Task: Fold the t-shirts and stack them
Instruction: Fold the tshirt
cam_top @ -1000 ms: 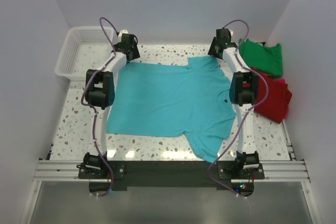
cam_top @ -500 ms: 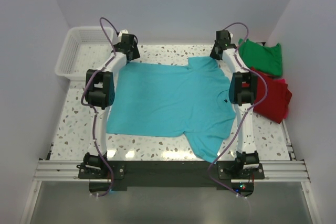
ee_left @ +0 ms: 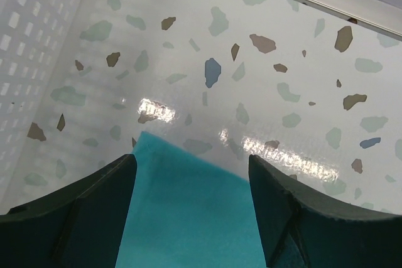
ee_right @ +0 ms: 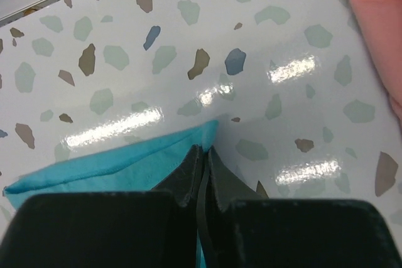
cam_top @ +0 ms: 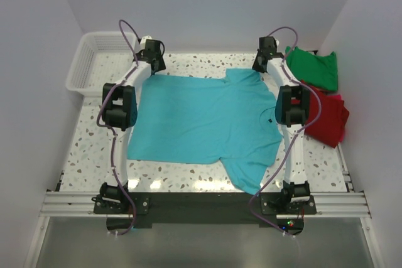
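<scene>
Right wrist: right gripper (ee_right: 202, 155) pinched shut on the sleeve edge of the turquoise shirt (ee_right: 107, 166). Shirt spread flat on the speckled table (cam_top: 94, 149). Left gripper (ee_left: 191, 162) wide apart, straddling the hem corner.

A: What lies inside the left gripper (ee_left: 191, 166)?
B: A corner of the turquoise t-shirt (ee_left: 188, 218), flat on the speckled table (ee_left: 264, 73), the gripper spread wide around it.
A: And at the left edge?
B: The white lattice basket (ee_left: 22, 48).

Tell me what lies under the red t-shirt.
A sliver of salmon-pink fabric peeks out beneath the red t-shirt at its far right edge. Anything else below is covered by the red cloth.
</scene>
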